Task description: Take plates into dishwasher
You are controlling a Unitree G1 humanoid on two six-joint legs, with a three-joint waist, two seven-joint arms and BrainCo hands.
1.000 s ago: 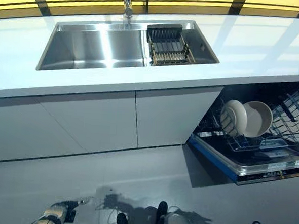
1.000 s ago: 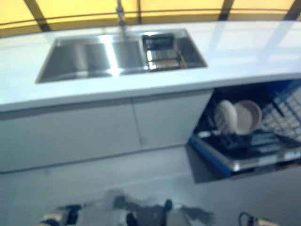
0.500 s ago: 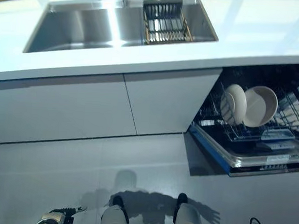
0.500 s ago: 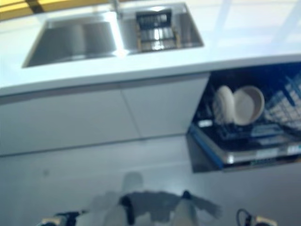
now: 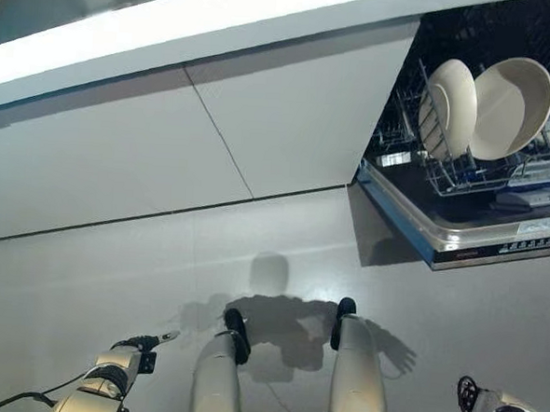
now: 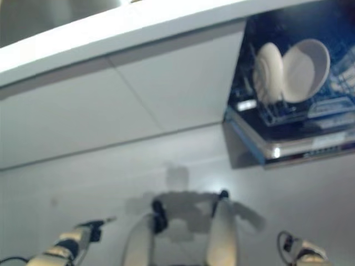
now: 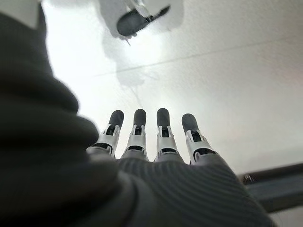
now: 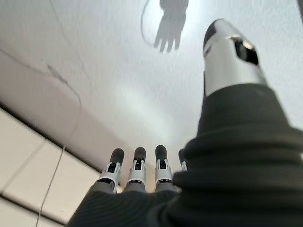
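Left eye view: plates [image 5: 452, 105] stood racked in the open dishwasher [image 5: 469, 232]. My left hand [image 7: 151, 137] and right hand [image 8: 137, 172] hung empty, fingers straight. Loading looked finished; closing the door seemed next.

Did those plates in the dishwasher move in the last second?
No. The plates sit in the same spot in the dishwasher rack; the whole picture shifted together, so the camera tilted, not the plates.

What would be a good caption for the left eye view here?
Two pale plates stand in the open dishwasher's rack while both empty hands, left hand and right hand, hang above the floor.
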